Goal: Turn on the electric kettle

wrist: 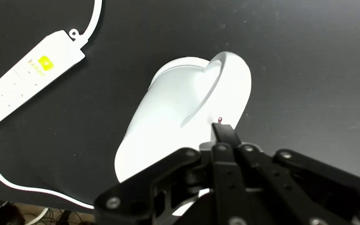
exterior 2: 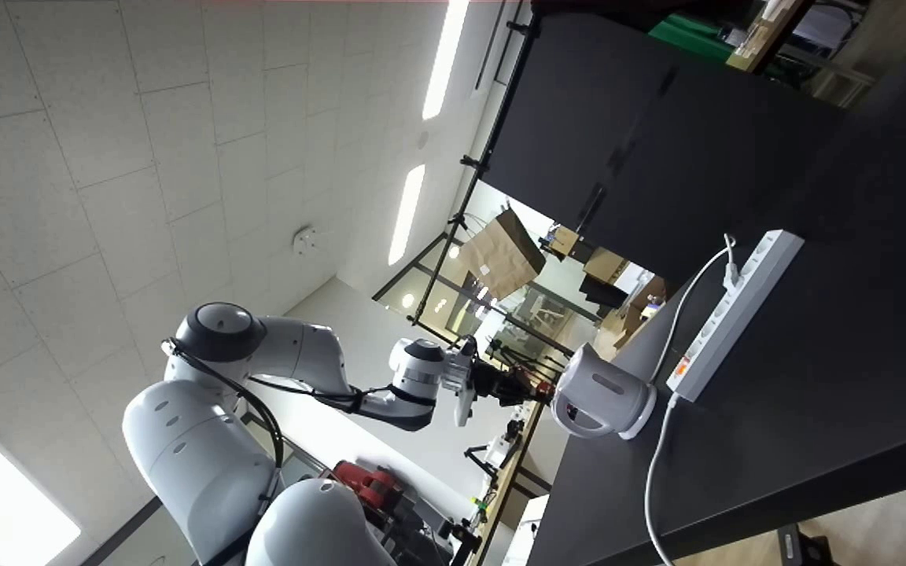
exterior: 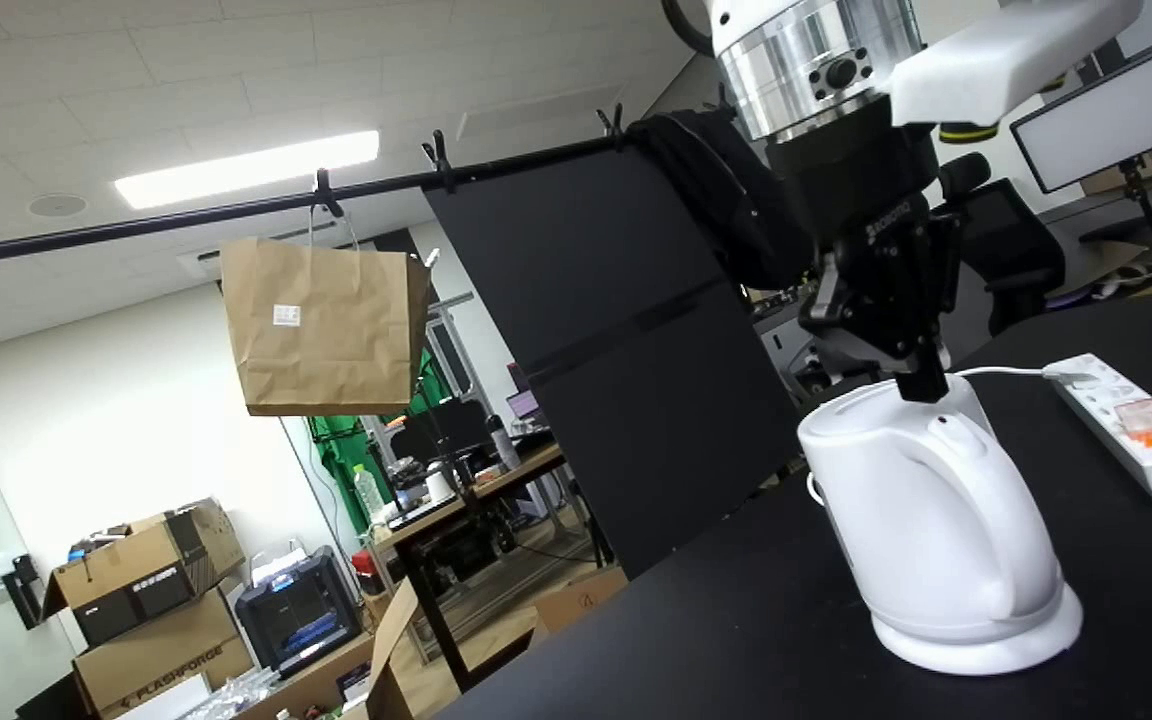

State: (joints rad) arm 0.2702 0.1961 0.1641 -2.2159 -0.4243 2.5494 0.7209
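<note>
The white electric kettle [exterior: 946, 530] stands upright on the black table, its handle facing toward the camera in an exterior view. It also shows in an exterior view [exterior 2: 606, 389] and in the wrist view [wrist: 167, 109]. My gripper [exterior: 924, 385] points down over the kettle's top, close to where the handle joins the lid; it shows there in an exterior view [exterior 2: 543, 391] too. In the wrist view the gripper [wrist: 225, 128] has its fingertips together with nothing between them. A small red mark on the handle lies just beyond the tips. I cannot tell whether the tips touch the kettle.
A white power strip [exterior: 1136, 420] with an orange switch lies beside the kettle, and it also shows in the wrist view [wrist: 27, 78]. White cables [wrist: 17, 187] run from it along the black table [exterior 2: 830, 354]. A black curtain [exterior: 616, 390] hangs behind.
</note>
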